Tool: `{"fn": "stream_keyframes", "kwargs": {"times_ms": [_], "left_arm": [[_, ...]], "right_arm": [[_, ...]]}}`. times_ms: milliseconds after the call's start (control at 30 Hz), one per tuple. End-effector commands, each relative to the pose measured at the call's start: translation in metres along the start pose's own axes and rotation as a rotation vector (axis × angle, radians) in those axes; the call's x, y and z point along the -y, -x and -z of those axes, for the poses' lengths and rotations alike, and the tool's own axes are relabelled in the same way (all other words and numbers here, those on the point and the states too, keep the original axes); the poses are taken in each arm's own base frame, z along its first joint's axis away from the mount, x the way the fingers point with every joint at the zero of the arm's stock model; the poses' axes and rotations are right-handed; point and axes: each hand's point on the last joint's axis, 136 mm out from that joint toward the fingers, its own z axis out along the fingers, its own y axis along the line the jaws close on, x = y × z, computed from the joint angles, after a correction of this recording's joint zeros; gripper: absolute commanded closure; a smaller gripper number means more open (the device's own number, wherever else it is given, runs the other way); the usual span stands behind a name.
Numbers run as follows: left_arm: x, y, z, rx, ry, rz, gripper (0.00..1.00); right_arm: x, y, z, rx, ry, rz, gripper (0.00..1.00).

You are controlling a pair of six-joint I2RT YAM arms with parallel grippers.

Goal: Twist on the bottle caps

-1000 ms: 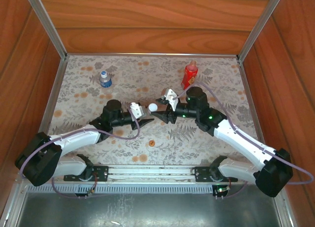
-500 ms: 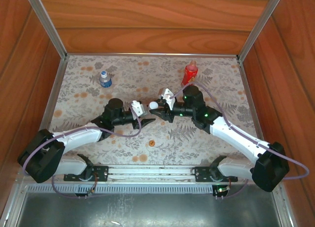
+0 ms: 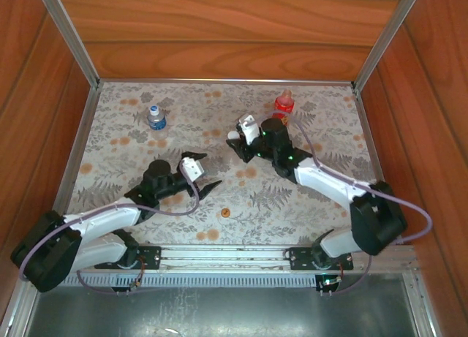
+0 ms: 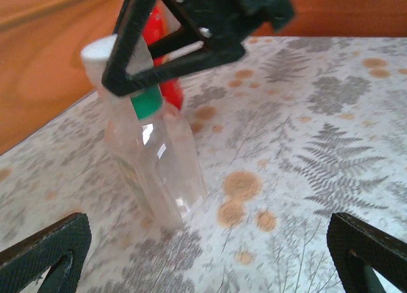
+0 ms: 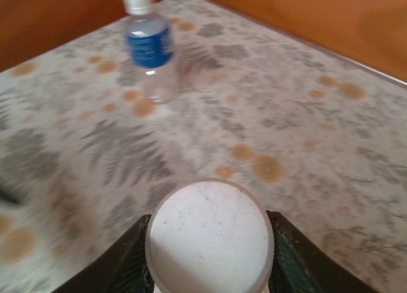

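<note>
- The right claw point(image 3: 235, 139) is closed on the white cap point(image 5: 210, 236) of the slim clear bottle point(image 4: 159, 166). This is held tilted in the air over the middle of the counter point(image 3: 329, 132), somewhat toward the far edge.
- The left claw point(image 3: 207, 170) stands wide and clear of the bottle, nearer the near edge, so nothing steadies the bottle body.
- If the cap is only partly threaded, lifting or twisting by the cap alone could let the bottle slip off or spin with it.
- If the right claw opens while the bottle leans, it will likely topple and roll.
- The red bottle point(image 3: 283, 109) stands close behind, by the far edge; a swing of the right arm could knock it.
- The short bottle with the blue label point(image 5: 150, 51) stands capped toward the far-left corner, out of harm.
- A small orange disc point(image 3: 225, 213), probably the orange cap, lies near the near edge, where an arm could sweep it away.
</note>
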Motion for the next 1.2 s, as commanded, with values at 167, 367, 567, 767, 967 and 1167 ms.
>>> {"fn": "stream_keyframes", "kwargs": {"times_ms": [167,367,567,767,967,1167], "left_arm": [[-0.049,-0.008,0.027,0.048,0.336,0.270,0.00],[-0.064,-0.016,0.032,0.070,0.431,0.481,0.00],[-0.062,-0.020,0.026,0.037,0.420,0.433,0.00],[-0.061,-0.014,0.021,0.046,0.400,0.451,0.00],[-0.058,-0.013,0.016,0.039,0.372,0.443,0.00],[-0.061,-0.016,0.004,0.007,0.380,0.444,0.00]], "right_arm": [[0.062,0.043,-0.060,0.077,-0.154,-0.035,0.66],[0.087,0.047,-0.100,0.042,-0.150,-0.031,0.61],[0.101,0.043,-0.125,0.028,-0.138,-0.009,0.57],[0.104,0.031,-0.137,-0.002,-0.131,0.001,0.53],[0.102,0.040,-0.128,0.000,-0.125,0.011,0.38],[0.099,0.066,-0.093,0.023,-0.160,0.018,0.22]]}}
